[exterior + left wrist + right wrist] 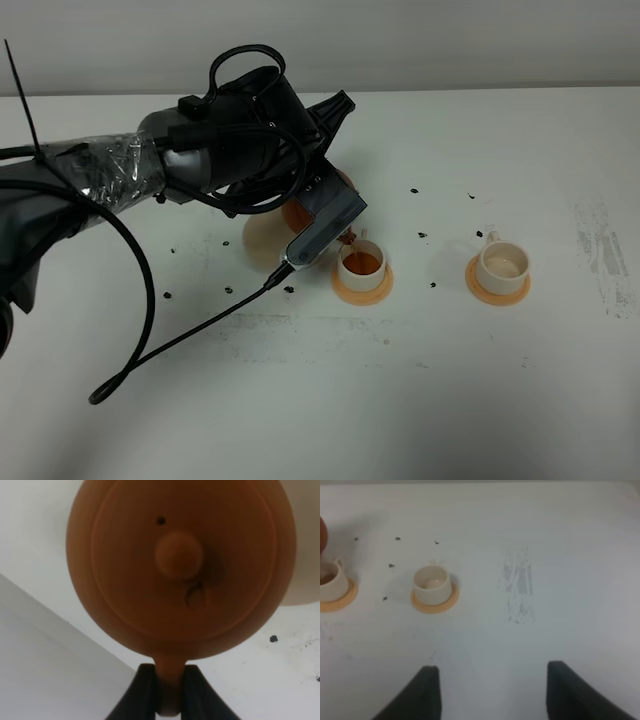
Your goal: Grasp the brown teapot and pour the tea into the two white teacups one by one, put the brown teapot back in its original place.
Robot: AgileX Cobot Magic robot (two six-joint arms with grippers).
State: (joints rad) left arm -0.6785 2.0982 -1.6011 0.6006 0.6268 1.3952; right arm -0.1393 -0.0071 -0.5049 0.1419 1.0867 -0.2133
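1. Grippers: two, one per arm.
2. left gripper (170, 700): two dark fingers (145, 692) clamped on the loop handle of the teapot (180, 565). The handle sits between the fingertips, and the round body and knobbed lid lie just beyond them.
3. right gripper (492, 670): two dark fingers (427, 692) spread wide apart, with only bare table (580, 555) between them.
4. teapot, one: reddish-brown, lifted off the table and tipped. In the high view its spout (350, 238) points down from the left fingers, over the nearer cup.
5. Cups, two, both white:
   - tea cup (361, 277), right under the spout beside the left fingers, holding amber tea;
   - pale cup (503, 276), well apart from the left fingers and ahead of the right fingers, its inside pale.
6. Coasters, two, orange: one (362, 294) under the tea cup, one (497, 294) under the pale cup.
7. saucer (258, 240), one: pale beige, near the left fingers on the side away from the cups, partly hidden by the arm.
8. specks (415, 191): small and dark, scattered around the cups; too small for a sure count.
9. scuff (517, 585), one: grey smear ahead of the right fingers, beside the pale cup.
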